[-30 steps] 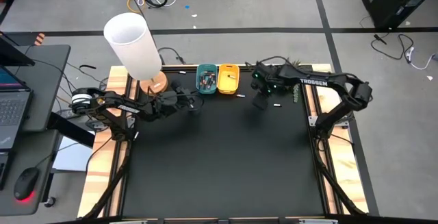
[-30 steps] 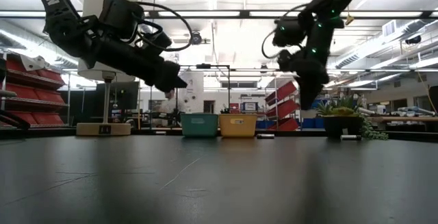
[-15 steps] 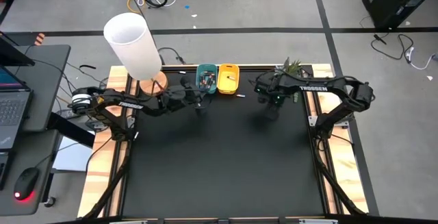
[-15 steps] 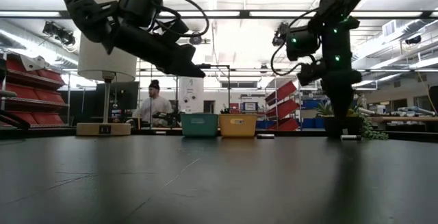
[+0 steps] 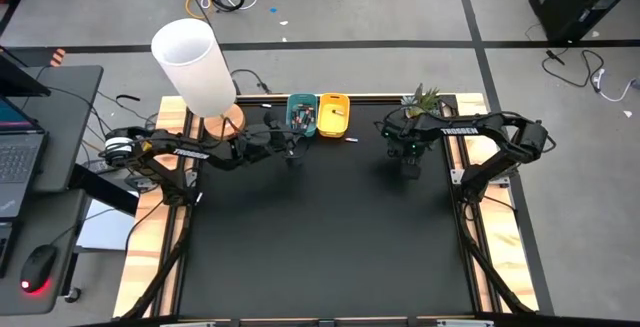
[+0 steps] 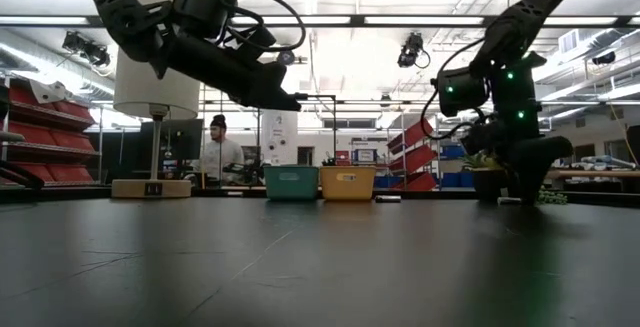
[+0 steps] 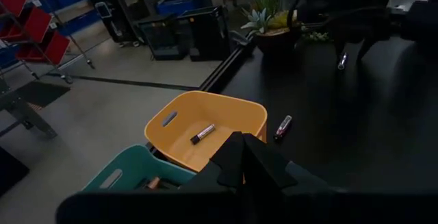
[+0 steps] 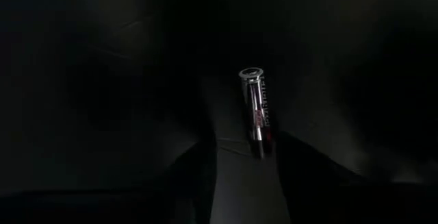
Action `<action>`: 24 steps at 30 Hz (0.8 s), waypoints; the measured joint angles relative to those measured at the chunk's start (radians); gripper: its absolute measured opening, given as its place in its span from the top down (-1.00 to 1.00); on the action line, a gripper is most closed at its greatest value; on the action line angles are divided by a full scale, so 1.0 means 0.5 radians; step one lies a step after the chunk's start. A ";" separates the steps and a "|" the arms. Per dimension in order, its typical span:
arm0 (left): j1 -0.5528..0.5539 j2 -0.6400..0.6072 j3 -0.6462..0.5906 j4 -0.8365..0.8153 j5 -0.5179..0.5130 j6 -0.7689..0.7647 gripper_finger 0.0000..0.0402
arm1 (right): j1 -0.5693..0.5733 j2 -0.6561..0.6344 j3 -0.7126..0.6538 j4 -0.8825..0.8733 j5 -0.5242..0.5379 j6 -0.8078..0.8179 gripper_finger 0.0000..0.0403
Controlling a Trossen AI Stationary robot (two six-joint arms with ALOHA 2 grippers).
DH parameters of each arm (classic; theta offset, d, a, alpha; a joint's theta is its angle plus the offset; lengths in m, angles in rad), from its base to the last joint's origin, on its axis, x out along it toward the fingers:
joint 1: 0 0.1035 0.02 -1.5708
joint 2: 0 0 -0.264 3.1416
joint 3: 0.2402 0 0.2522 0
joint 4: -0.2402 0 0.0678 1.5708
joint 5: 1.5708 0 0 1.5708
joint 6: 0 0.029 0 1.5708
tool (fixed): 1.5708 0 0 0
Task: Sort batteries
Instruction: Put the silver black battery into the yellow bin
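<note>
Fingers of my right gripper (image 8: 239,183) stand spread, straddling a small dark cylindrical battery (image 8: 257,112) on the black table mat (image 5: 320,227), poised to pinch it. Farther off, my left gripper (image 5: 291,151), fingers pressed together, hovers beside the teal plastic bin (image 5: 302,114) and yellow plastic bin (image 7: 205,131), which holds one battery.

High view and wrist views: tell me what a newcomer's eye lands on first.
The teal bin and yellow bin stand side by side at the table's far edge, with the left gripper hovering just in front of them, fingers closed. On the right side, the right gripper is lowered to the mat with a battery lying between its open fingers. A tall white lamp looms at the far left corner.
</note>
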 joint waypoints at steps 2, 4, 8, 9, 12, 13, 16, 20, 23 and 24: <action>-0.002 0.000 0.000 0.019 0.037 0.000 0.87 | -0.012 0.002 0.001 0.001 -0.019 0.005 0.40; -0.002 -0.001 0.000 0.050 0.099 -0.001 0.87 | -0.012 0.003 0.003 0.001 -0.043 0.013 0.52; -0.004 -0.002 0.000 0.118 0.123 0.000 0.87 | -0.013 0.005 0.004 0.036 -0.113 0.065 0.85; -0.003 -0.002 0.000 0.132 0.122 0.010 0.87 | -0.020 0.004 0.004 0.047 -0.130 0.094 0.91; -0.003 -0.002 0.000 0.162 0.126 0.080 0.87 | -0.040 0.004 0.017 0.078 -0.204 0.127 0.92; -0.003 -0.002 0.000 0.173 0.129 0.093 0.87 | -0.043 0.006 0.021 0.078 -0.210 0.127 0.90; -0.003 -0.002 0.001 0.208 0.131 0.130 0.86 | -0.050 0.010 0.043 0.094 -0.251 0.143 0.92; 0.001 -0.002 0.001 0.240 0.149 0.141 0.83 | -0.046 0.002 0.087 0.313 -0.465 0.148 0.97; 0.002 -0.002 0.000 0.289 0.311 0.152 0.81 | -0.044 -0.030 0.096 0.542 -0.689 0.197 0.96; 0.001 -0.002 0.000 0.322 0.370 0.149 0.81 | -0.044 -0.037 0.097 0.658 -0.758 0.226 0.95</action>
